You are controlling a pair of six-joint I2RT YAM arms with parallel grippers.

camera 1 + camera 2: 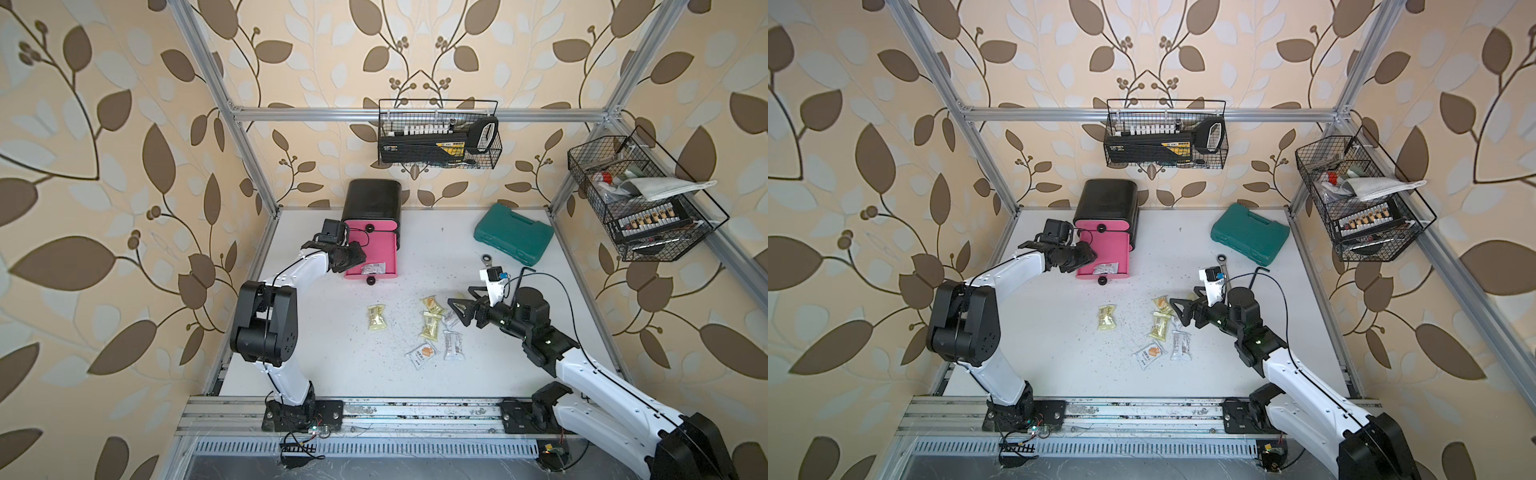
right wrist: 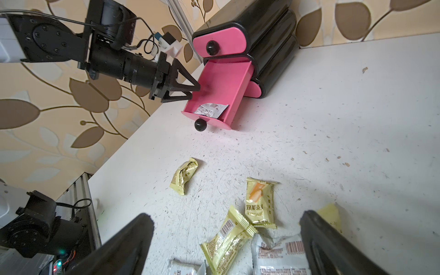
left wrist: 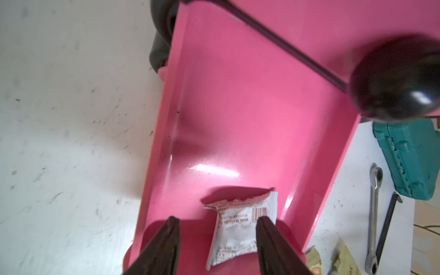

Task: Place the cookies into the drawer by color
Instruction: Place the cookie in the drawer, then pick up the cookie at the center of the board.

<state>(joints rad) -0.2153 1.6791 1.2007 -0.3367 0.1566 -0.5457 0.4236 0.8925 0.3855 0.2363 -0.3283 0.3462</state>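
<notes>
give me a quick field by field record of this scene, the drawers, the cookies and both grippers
cabinet: black cabinet, middle drawer pulled out, top one shut
in drawer: one white packet, lying near the front
left arm: left gripper open, at the open drawer's side, holding nothing
right arm: right gripper open, over the packet cluster, empty
on table: cluster of yellow and white packets; one yellow packet apart from it
other: teal case, wrench
</notes>
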